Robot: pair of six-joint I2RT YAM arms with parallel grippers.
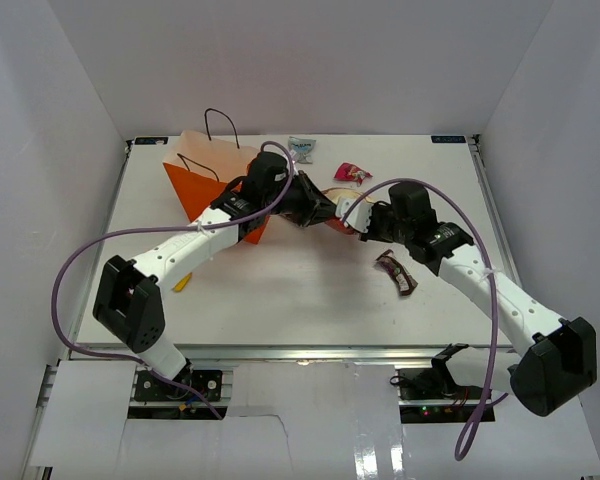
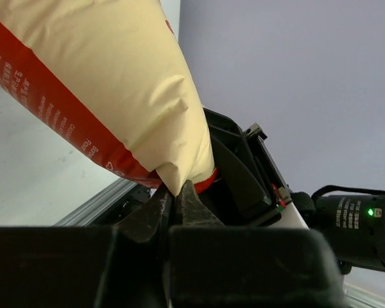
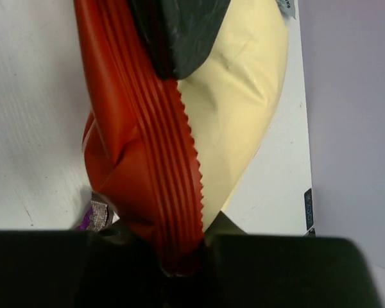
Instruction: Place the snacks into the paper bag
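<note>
Tabletop [image 1: 280, 290]: left claw [image 2: 178, 196], right claw [image 3: 179, 263] pinch chip bag [image 3: 244, 109].

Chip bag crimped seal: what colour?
The chip bag has a red-orange seal, ribbed with a sawtooth edge. Best in right wrist view.

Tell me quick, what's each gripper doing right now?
Left gripper: closed on the chip bag's corner.
Right gripper: closed on the same bag's crimped red edge.
</note>
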